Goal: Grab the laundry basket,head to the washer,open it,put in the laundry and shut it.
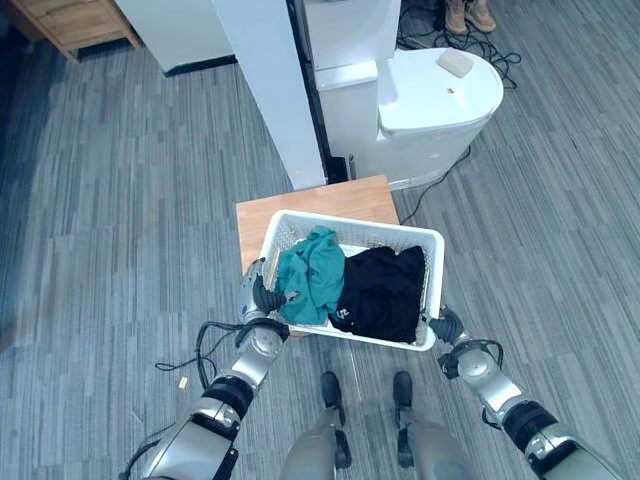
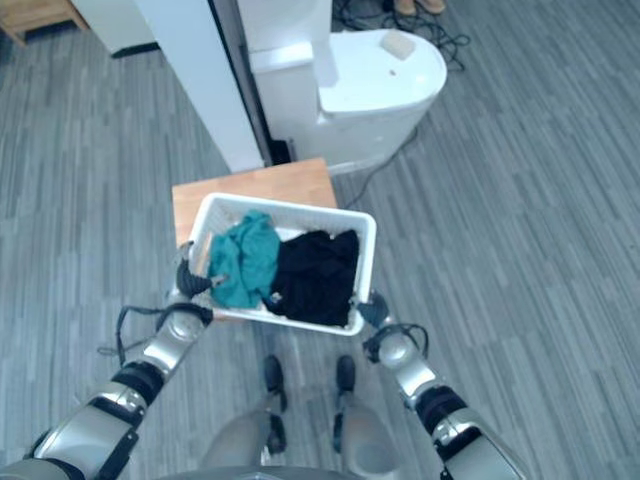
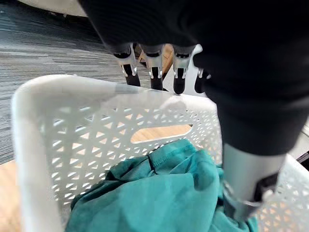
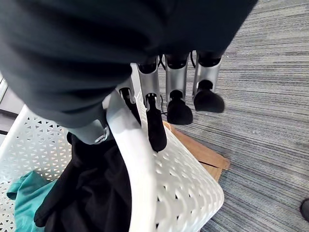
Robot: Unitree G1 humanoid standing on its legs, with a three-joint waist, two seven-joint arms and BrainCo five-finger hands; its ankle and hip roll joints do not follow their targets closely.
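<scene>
The robot is gripping the white laundry basket (image 1: pixel 425 243) at one end only: the left hand (image 1: pixel 262 296) is holding its fingers (image 3: pixel 155 72) open at one rim, the right hand (image 1: pixel 446 325) hooking the other. Holding teal cloth (image 1: pixel 312 272) and black cloth (image 1: pixel 382 290), the basket is sitting over the low wooden bench (image 1: pixel 300 206). The washer (image 1: pixel 430 95) is waiting ahead, unopened; carrying, loading and shutting remain.

Grey striped carpet flooring (image 1: pixel 110 200) covers the room. A low wooden table (image 1: pixel 330 205) stands on it. Just beyond the table rises a white pillar (image 1: pixel 275 90), with a white rounded appliance (image 1: pixel 430 105) beside it. Black cables (image 1: pixel 495 55) trail on the floor by the appliance. Far from the table, a wooden cabinet (image 1: pixel 75 22) sits in the corner.
</scene>
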